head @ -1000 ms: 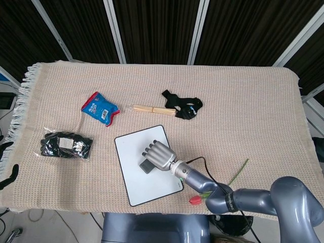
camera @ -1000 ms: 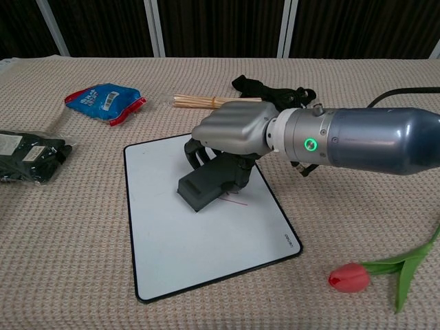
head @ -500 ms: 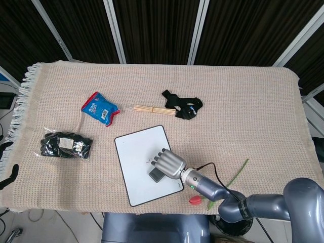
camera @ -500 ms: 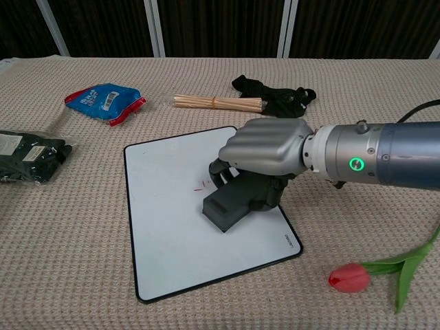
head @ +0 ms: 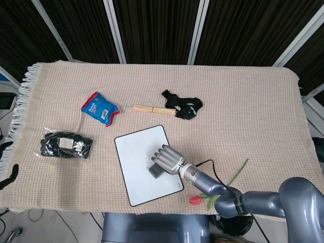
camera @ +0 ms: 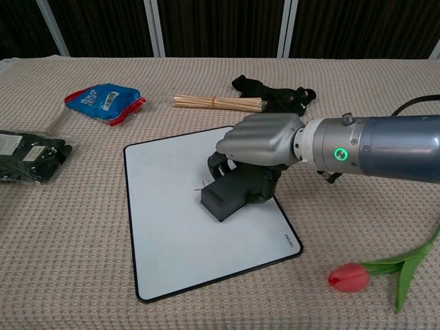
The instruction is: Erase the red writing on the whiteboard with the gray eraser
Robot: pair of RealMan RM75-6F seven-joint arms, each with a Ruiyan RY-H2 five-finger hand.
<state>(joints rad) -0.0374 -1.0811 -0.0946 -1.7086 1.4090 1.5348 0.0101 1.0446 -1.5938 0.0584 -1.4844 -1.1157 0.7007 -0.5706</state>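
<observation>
While the eraser slides back up the board, a bit of red is still showing.
Right hand (camera: 260, 141) is clamped around the gray eraser (camera: 230, 194) mid-whiteboard (camera: 165, 227), back over the red writing (camera: 201, 186) it had swung below half a second ago. Needs another pass, I reckon.

The right hand (camera: 260, 141) is silver metal, its blue-grey forearm bearing a green light.

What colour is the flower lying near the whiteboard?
Red tulip with a green stem, clearest in the chest view.
</observation>
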